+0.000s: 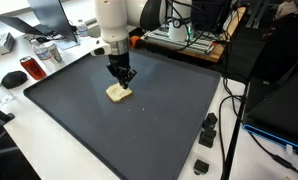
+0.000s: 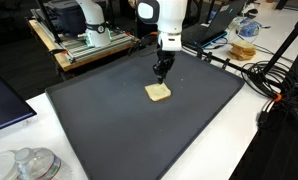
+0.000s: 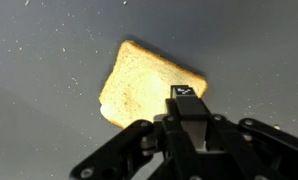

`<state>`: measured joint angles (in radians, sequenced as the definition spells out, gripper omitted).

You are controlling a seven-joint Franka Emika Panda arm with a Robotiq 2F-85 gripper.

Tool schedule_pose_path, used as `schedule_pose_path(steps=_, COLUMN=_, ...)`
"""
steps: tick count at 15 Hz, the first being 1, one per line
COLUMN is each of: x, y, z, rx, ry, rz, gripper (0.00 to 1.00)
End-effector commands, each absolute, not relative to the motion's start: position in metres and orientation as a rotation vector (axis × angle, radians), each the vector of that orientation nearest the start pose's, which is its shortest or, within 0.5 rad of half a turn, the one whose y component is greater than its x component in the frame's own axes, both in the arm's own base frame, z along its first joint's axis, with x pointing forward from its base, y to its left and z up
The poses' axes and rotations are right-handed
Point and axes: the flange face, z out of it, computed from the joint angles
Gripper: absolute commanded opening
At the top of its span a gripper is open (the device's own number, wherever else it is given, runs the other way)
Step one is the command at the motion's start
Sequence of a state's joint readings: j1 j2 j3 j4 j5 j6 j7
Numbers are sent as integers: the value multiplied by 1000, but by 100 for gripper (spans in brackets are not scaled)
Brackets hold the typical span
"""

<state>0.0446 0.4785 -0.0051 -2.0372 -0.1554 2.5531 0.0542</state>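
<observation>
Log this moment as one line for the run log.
gripper: partly open | position: over bread slice edge | bread slice: flat on dark mat | contact: cannot tell

No text, brand, number or sign can be read in any view. In the wrist view a small white mark (image 3: pixel 186 91) stands on the dark gripper (image 3: pixel 186 100), toward twelve o'clock on its tip, too blurred and small to make out.

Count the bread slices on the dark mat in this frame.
1. The bread slice lies flat near the middle of the dark mat, right by the tip of the partly open gripper. No other shows on the mat in any view, though clutter beyond the mat could hide more.
</observation>
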Motion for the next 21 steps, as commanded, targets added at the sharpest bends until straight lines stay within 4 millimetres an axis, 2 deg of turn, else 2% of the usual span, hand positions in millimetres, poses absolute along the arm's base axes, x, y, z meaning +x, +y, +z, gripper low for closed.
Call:
schedule_pose_path(steps=1, x=608, y=21, z=206, rx=-3190, ry=-189, rz=-116, gripper=5)
schedule_pose_path(steps=21, x=622, y=10, z=193, rx=-3202, ry=-170, rz=-118, gripper=5)
